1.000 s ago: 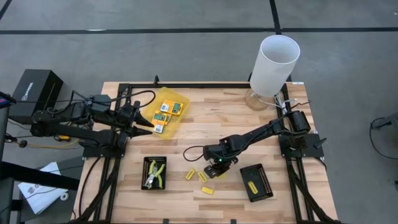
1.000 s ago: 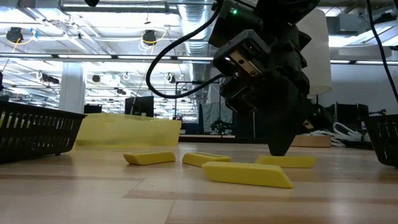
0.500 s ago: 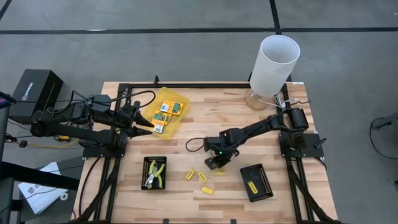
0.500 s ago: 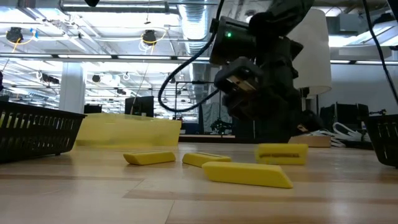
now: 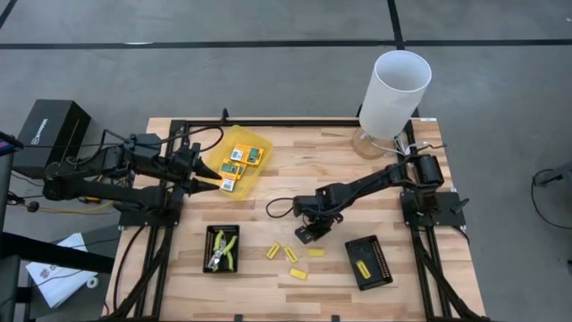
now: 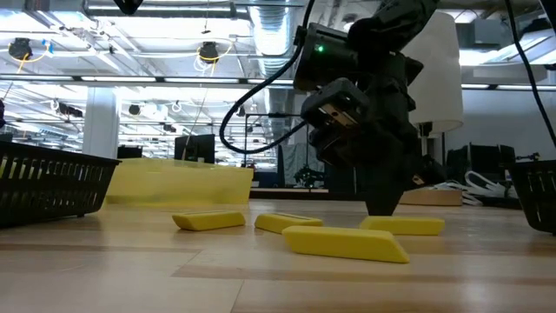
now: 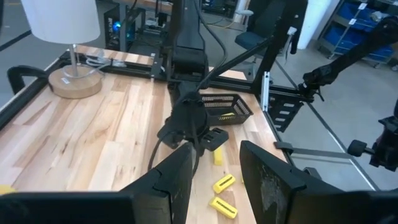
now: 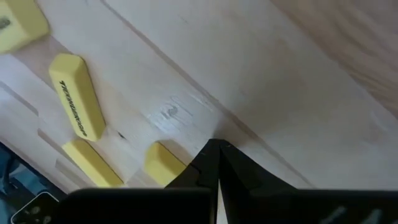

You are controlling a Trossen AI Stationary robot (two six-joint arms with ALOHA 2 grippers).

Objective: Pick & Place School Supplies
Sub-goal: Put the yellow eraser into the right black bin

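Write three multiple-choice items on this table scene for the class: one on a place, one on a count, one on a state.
1. Where do the pliers lie?
A. in the left black tray
B. loose on the table
C. gripped by the right tool

2. How many yellow pieces lie loose on the table?
A. two
B. four
C. seven

3. How is the right tool?
A. shut, holding nothing
B. shut on a yellow piece
C. wide open

Answers:
1 A, the high view shows them inside that tray.
2 B, four lie on bare wood.
3 A, its fingers meet in a point with nothing between.
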